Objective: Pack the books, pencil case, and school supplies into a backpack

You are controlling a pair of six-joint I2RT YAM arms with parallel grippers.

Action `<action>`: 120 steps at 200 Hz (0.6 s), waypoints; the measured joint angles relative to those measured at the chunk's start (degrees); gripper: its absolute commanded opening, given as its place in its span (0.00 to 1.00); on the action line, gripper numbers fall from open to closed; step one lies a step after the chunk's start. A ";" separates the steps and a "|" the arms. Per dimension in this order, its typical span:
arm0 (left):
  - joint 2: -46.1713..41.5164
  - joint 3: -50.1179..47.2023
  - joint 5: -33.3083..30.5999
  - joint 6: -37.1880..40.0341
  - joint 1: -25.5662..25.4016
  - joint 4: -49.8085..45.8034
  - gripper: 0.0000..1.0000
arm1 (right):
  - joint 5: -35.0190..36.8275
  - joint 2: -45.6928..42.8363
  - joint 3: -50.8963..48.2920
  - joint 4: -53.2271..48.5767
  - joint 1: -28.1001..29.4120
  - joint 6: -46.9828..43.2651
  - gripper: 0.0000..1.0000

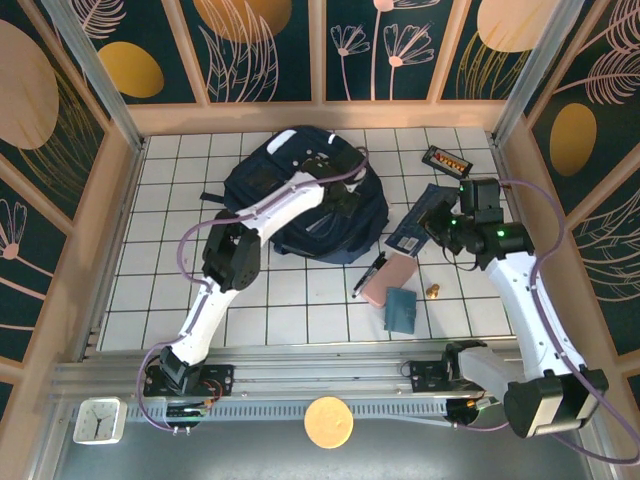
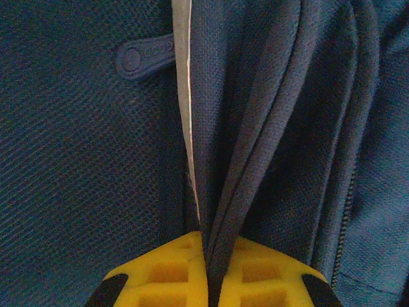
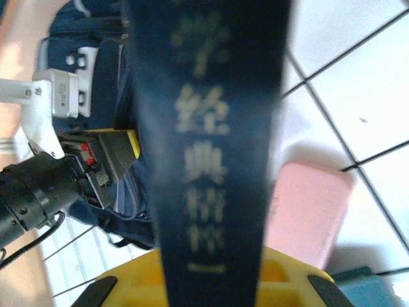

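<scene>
Roughly, the white tiled table [image 1: 170, 200] is boxed in by wooden walls [image 1: 320, 115] on the left, far and right sides. The widest open tiles lie left of the backpack [image 1: 290, 190] and along the near edge. The right half is crowded.

The backpack lies at far centre, right up against the far wall. The left gripper [image 2: 206, 252] is pressed together on a fold of its fabric beside the white stripe [image 2: 186, 128], at the bag's right side. I cannot tell what is inside the bag.

The right gripper [image 3: 211, 272] pinches the navy book [image 3: 211, 128] on edge, raised just right of the backpack. Just near of it the pink case [image 1: 388, 280] lies flat, with the pen [image 1: 368, 275] along its left side and the teal item [image 1: 402, 310] touching its near end. A small brown object [image 1: 434, 291] sits just right of the case. The black tray [image 1: 447, 160], holding orange pieces, lies near the far right corner.
</scene>
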 measured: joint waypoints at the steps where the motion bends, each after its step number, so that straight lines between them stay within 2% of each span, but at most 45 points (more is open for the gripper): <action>1: -0.13 0.22 0.26 -0.04 0.15 -0.26 0.00 | -0.20 -0.04 -0.09 0.20 0.00 0.02 0.00; 38: -4.35 7.63 4.83 -2.16 3.48 -4.92 0.00 | -7.56 -0.72 -3.72 9.31 0.20 1.75 0.00; 77: -7.91 11.30 6.97 -3.43 5.75 -8.04 0.00 | -11.69 -0.26 -7.17 18.84 0.83 4.76 0.00; 97: -8.15 11.85 8.63 -3.91 6.03 -9.25 0.00 | -13.25 2.21 -8.98 25.16 1.73 6.84 0.00; 120: -8.15 12.33 10.10 -4.28 6.05 -10.27 0.00 | -14.51 8.90 -9.62 33.09 4.13 8.87 0.00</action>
